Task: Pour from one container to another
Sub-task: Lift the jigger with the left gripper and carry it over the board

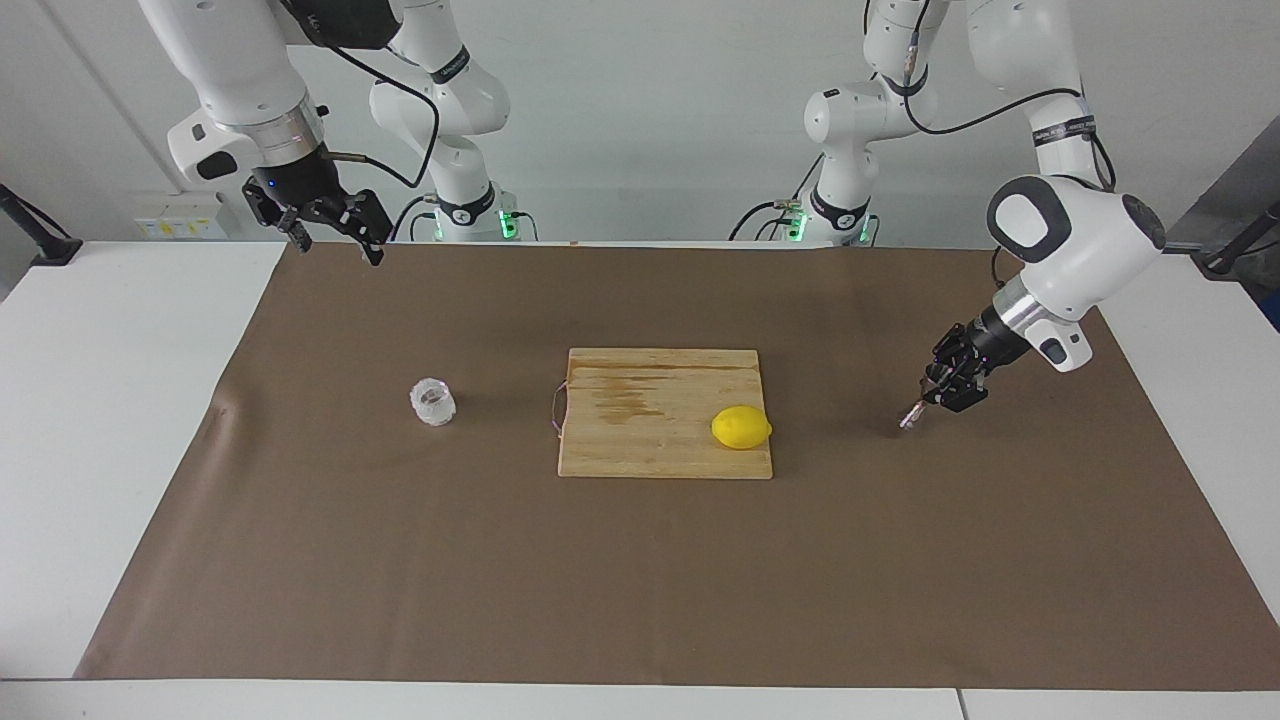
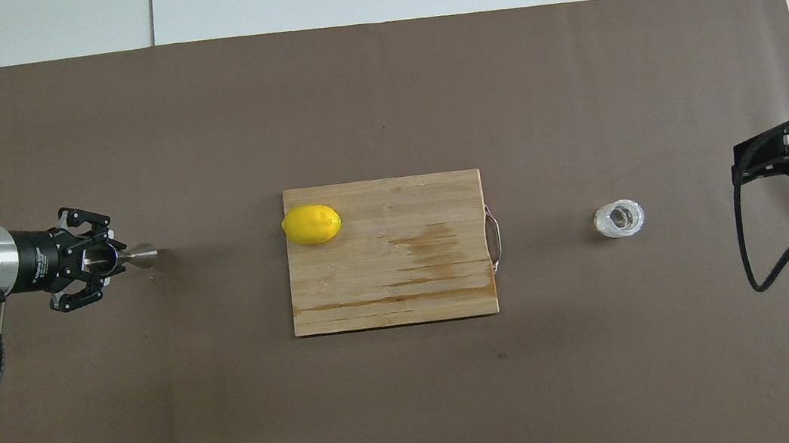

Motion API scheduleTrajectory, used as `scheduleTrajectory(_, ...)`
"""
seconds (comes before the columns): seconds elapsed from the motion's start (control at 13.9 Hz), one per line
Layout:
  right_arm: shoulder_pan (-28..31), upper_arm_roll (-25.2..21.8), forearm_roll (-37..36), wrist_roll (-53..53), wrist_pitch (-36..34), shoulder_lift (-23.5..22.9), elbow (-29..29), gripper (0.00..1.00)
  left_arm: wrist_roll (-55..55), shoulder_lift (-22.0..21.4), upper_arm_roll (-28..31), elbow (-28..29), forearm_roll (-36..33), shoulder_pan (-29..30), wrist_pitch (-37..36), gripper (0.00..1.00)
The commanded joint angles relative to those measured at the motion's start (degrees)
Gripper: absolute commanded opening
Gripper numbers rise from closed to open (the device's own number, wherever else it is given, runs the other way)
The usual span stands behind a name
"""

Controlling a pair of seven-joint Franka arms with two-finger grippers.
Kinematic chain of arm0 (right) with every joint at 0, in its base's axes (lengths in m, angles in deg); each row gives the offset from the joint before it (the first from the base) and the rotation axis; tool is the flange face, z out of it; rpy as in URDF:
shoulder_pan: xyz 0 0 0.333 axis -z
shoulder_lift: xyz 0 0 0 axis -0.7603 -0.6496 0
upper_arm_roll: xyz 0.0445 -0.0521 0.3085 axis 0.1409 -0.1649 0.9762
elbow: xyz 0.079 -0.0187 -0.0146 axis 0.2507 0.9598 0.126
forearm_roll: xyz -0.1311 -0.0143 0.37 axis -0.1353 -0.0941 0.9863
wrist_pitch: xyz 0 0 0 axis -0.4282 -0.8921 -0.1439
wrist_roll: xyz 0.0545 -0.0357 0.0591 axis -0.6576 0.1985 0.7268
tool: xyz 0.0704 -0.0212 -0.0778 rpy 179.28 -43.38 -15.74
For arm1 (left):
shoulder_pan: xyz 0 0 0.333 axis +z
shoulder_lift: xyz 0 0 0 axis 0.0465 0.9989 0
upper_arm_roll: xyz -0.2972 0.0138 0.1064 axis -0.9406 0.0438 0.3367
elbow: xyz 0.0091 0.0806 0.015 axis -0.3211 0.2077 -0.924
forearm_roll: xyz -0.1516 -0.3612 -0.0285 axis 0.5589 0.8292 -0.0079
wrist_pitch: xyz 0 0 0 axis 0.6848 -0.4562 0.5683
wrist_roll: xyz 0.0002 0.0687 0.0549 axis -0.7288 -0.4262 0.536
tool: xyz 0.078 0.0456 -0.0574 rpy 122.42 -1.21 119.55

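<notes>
- Glass cup (image 1: 432,402) is the thing I'm meant to pour into. It sits upright on the brown mat (image 1: 640,560) toward my right arm's end of the table, beside the cutting board (image 1: 640,450) but clear of it, with nothing touching it.
- My right gripper (image 1: 335,235) is just waiting, up in the air over the mat's edge at my own end of the table, well apart from the cup. Its fingers look spread apart and there's nothing between them.
- Cutting board sits mid-table with its metal handle (image 1: 556,408) on the cup's side.
- Lemon (image 1: 741,428) lies on the board, at the end toward my left arm.
- Jigger (image 2: 137,256) is over the mat toward my left arm's end, well apart from the board. It's tipped right over on its side, one cone sticking out toward the board.
- My left gripper (image 2: 102,261) is clamped on the jigger's other cone, low over the mat.
</notes>
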Motion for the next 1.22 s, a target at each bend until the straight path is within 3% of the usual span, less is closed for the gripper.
scheduleTrajectory(0.0, 0.55, 0.27, 0.81, -0.56, 0.7, 0.6, 0.92, 1.0, 5.07, -0.17, 0.27, -5.28, -3.83, -2.41, -6.27, 0.0)
scheduleTrajectory(0.22, 0.55, 0.27, 0.81, -0.56, 0.7, 0.6, 0.92, 1.0, 14.63, -0.35, 0.27, -10.91, -5.06, -5.49, -13.3, 0.0)
scheduleTrajectory(0.43, 0.55, 0.19, 0.81, -0.47, 0.7, 0.6, 0.92, 1.0, 26.24, -0.17, 0.01, -14.7, -6.65, -10.23, -15.79, 0.0)
scheduleTrajectory(1.01, 0.55, 0.27, 0.81, -0.56, 0.7, 0.6, 0.92, 1.0, 42.6, 0.09, -0.34, -14.44, -5.68, -24.11, -7.89, 0.0)
scheduleTrajectory(1.15, 0.55, 0.19, 0.81, -0.56, 0.7, 0.6, 0.83, 1.0, 46.99, 2.02, -0.43, -15.14, -5.24, -27.63, -5.08, 0.0)
